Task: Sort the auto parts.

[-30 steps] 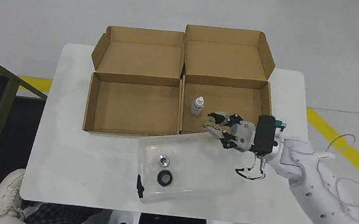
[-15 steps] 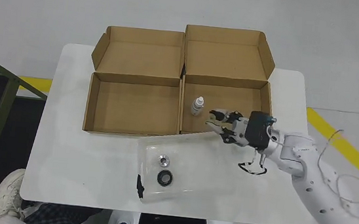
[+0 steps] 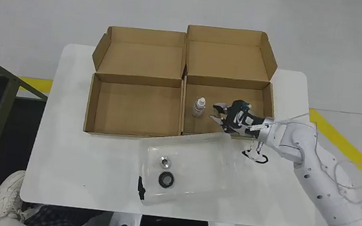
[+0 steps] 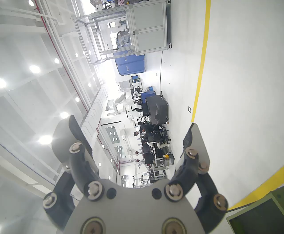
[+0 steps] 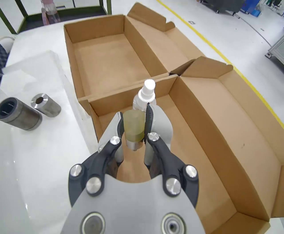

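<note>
- 1 part, a white spray bottle [image 3: 199,106] [image 5: 145,95], stands upright inside the right box [image 3: 229,95] [image 5: 210,137], close to the wall shared with the left box [image 3: 135,105] [image 5: 106,62].
- The left box is seen with nothing in it, so that side of the sort is judged not yet begun.
- A yellowish cylinder [image 5: 133,128] with a metal end is pinched between the fingers of the right hand [image 3: 221,112] [image 5: 134,113], which are closed on its sides.
- That part is held above the floor of the right box, just beside the spray bottle and apart from it; its release is judged to be the step in hand.
- 2 metal parts are left in the clear tray [image 3: 201,175] [image 5: 26,66] on the bench [image 3: 70,154]: a steel sleeve [image 3: 163,161] [image 5: 46,106] and a dark bushing [image 3: 167,178] [image 5: 20,115], lying near each other.
- The task is therefore judged roughly half done, with 1 part placed, 1 in the grip and 2 still to be picked.
- The right arm is stretched across the near wall of the right box, its hand pointed toward the shared wall and tilted downward.
- The left hand [image 4: 133,124] is spread wide with nothing between its fingers, and is aimed out at the room, away from the bench.
</note>
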Controlling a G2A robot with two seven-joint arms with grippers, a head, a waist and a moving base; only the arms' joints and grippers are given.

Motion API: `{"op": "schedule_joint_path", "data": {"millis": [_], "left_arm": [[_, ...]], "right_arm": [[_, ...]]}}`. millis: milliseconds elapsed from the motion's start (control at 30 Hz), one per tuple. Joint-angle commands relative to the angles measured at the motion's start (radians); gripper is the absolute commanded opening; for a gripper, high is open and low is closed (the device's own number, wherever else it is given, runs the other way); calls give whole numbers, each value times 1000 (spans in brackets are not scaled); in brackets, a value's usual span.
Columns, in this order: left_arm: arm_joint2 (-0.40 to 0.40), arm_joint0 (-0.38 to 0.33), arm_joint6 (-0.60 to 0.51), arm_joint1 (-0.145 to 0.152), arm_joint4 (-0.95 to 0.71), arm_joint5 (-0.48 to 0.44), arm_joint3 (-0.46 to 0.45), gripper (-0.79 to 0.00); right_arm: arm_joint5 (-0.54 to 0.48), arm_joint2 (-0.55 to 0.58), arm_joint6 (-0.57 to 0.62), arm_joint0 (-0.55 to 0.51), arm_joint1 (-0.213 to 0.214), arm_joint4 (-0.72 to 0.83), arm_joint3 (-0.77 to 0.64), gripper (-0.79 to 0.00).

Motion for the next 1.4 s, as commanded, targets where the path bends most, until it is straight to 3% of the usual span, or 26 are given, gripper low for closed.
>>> {"op": "schedule_joint_path", "data": {"millis": [0,67,100,200,600,767,1100,1367], "left_arm": [[0,0,0,0,0,0,0,0],[0,0,0,0,0,0,0,0],[0,0,0,0,0,0,0,0],[0,0,0,0,0,0,0,0],[0,0,0,0,0,0,0,0],[0,0,0,0,0,0,0,0],[0,0,0,0,0,0,0,0],[0,0,0,0,0,0,0,0]], "right_arm": [[5,-12,48,22,-6,7,14,-785],[7,-25,83,41,-14,16,28,-767],[10,-31,100,50,-17,19,33,-640],[19,-47,140,73,-27,28,51,-523],[12,-35,178,87,-38,57,59,-363],[-28,28,168,13,-16,68,-31,0],[-45,151,153,-159,22,28,-316,0],[33,79,139,-202,9,-111,-433,0]]}}
